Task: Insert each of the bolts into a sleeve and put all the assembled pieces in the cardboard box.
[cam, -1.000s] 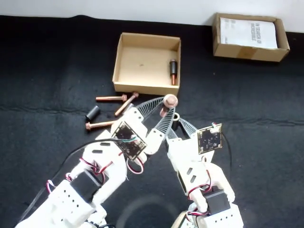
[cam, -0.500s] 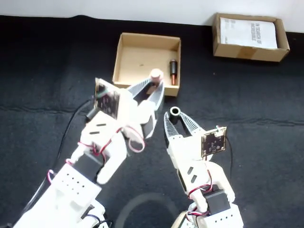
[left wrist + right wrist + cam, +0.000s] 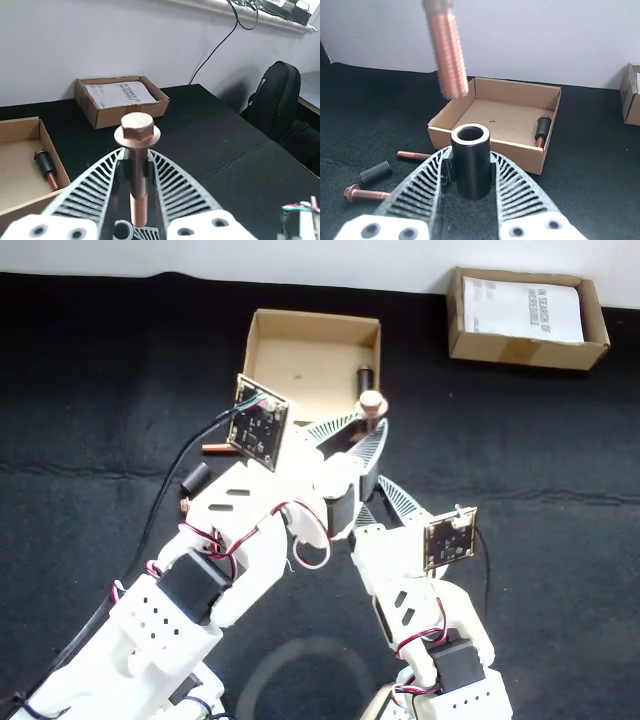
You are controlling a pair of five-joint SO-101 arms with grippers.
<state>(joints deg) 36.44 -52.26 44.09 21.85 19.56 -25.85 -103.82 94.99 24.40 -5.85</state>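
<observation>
While my left end effector (image 3: pixel 136 156) clamps a bolt (image 3: pixel 137 131) upright, my right end effector (image 3: pixel 469 159) grips a sleeve (image 3: pixel 470 150) just beneath its threaded tip. The cardboard box (image 3: pixel 312 316) sits at twelve o'clock from them.

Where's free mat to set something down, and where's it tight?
Free: mat between right gripper and the paper-filled box; mat left of the cardboard box. Crowded: in front of that box, around left gripper, loose sleeve, loose bolt.
</observation>
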